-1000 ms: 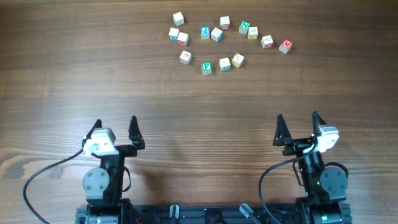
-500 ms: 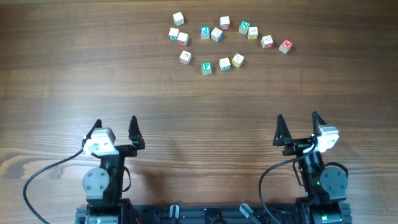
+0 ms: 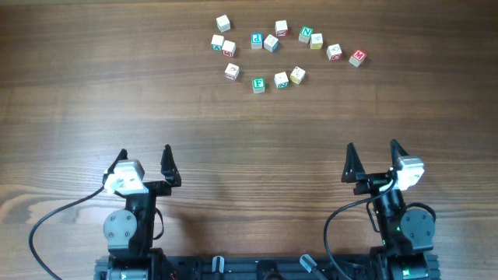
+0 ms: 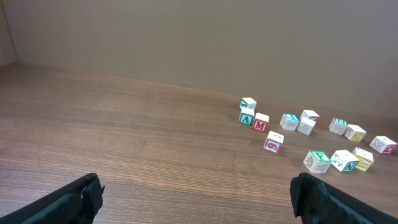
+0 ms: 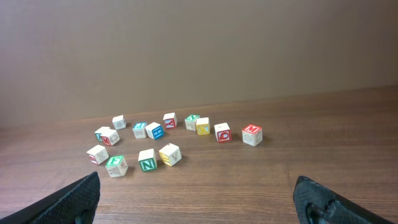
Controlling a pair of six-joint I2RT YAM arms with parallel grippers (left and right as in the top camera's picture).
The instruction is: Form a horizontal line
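Item: letter cubes (image 3: pixel 271 43), small, wooden, fourteen counted from overhead.
Location: far centre of the wooden table (image 3: pixel 249 140), well apart from both arms.
Arrangement: a loose scatter. No three cubes stood touching in a straight row, so the horizontal line was not yet formed.
Near edge of scatter: green F cube (image 3: pixel 258 84), pale cube (image 3: pixel 281 80) and cream-yellow cube (image 3: pixel 297 75) lay in a slightly slanted file, near one another but apart.
Far left: white cube (image 3: pixel 223 23), alone (the farthest of the lot).
Middle: blue-letter cube (image 3: pixel 257 40), just left of a whitish neighbour.
Right of middle: green N cube (image 3: pixel 306 34), with a yellow cube (image 3: pixel 316 40) just beside it.
Right end: red M cube (image 3: pixel 357 57), the rightmost piece.
Left gripper (image 3: pixel 145 155): at the near left, jaws spread wide with nothing between them. Its wrist camera showed the cubes ahead and to the right.
Right gripper (image 3: pixel 372 148): at the near right, jaws likewise parted and empty. Its wrist camera showed the scatter ahead and a little to the left.
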